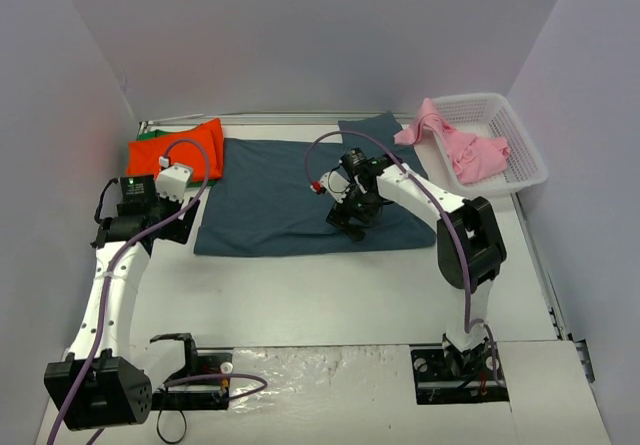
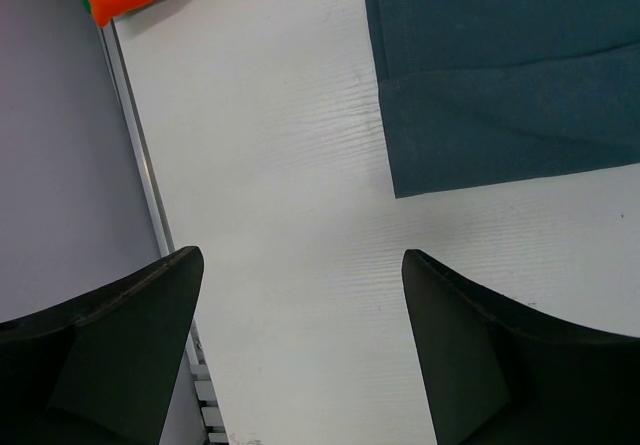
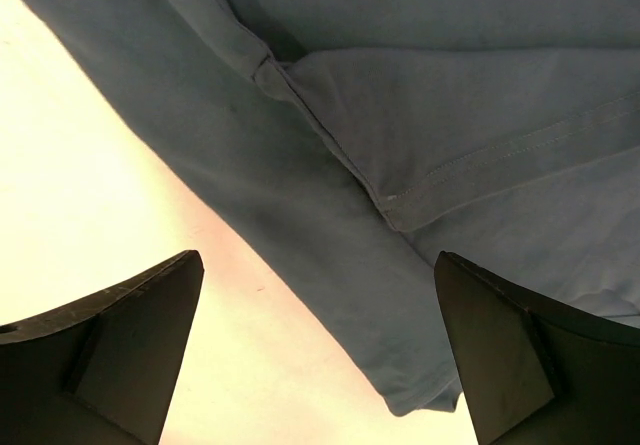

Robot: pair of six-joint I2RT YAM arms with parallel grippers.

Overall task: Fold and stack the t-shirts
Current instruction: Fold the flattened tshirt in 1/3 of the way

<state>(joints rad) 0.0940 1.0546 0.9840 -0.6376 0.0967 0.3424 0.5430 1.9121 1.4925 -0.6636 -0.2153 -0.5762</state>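
A dark slate-blue t-shirt [image 1: 270,200] lies spread flat across the middle of the table. My right gripper [image 1: 350,223] hovers open over its near edge; in the right wrist view [image 3: 318,257] a folded-in sleeve hem [image 3: 480,165] and bare table show between the fingers. My left gripper [image 1: 185,223] is open over bare table just left of the shirt's near-left corner [image 2: 398,193], and its jaws [image 2: 302,253] are empty. A folded orange-red t-shirt [image 1: 180,150] sits at the back left on a green one [image 1: 150,135]. A light pink t-shirt [image 1: 460,145] hangs over the basket's rim.
The white lattice basket [image 1: 515,125] stands at the back right against the wall. Grey walls close in the left, back and right sides. A metal rail [image 2: 135,145] runs along the table's left edge. A crinkled plastic sheet [image 1: 320,370] covers the near edge between the arm bases.
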